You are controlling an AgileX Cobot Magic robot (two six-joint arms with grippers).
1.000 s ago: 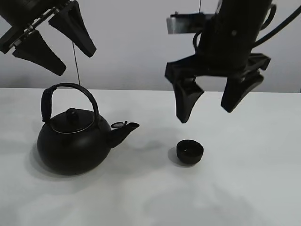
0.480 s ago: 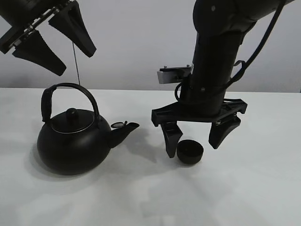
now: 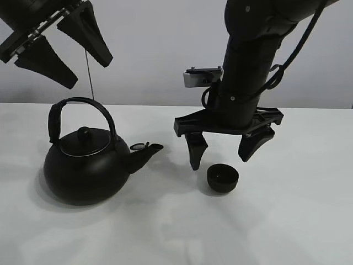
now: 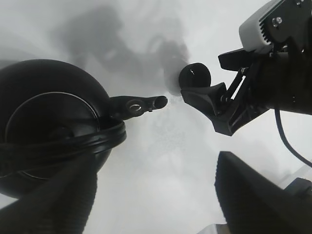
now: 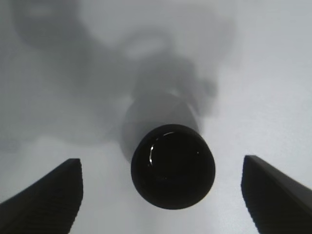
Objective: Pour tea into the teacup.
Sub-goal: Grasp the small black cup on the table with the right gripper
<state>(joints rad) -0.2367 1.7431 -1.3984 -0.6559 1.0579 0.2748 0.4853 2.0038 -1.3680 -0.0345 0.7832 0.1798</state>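
Observation:
The teacup [image 3: 223,178] is a tiny matte black bowl standing upright on the white table. It also shows in the left wrist view [image 4: 195,75] and the right wrist view [image 5: 173,165]. My right gripper [image 3: 220,159] is open and empty, hanging just above the cup with one finger on each side; in its own view [image 5: 161,159] the cup lies between the fingers [image 5: 48,195]. The black kettle [image 3: 83,165] with an arched handle stands to the left, its spout [image 3: 148,152] pointing towards the cup. My left gripper [image 3: 85,69] is open, high above the kettle.
The white table [image 3: 287,221] carries only the kettle and the cup. A plain grey wall [image 3: 154,49] rises behind it. The left wrist view shows the kettle [image 4: 48,117], its spout [image 4: 141,105] and a finger of the right gripper [image 4: 214,105] near the cup.
My right gripper came down from high above the table to straddle the cup, then rose slightly. The left gripper, kettle and cup have not moved.

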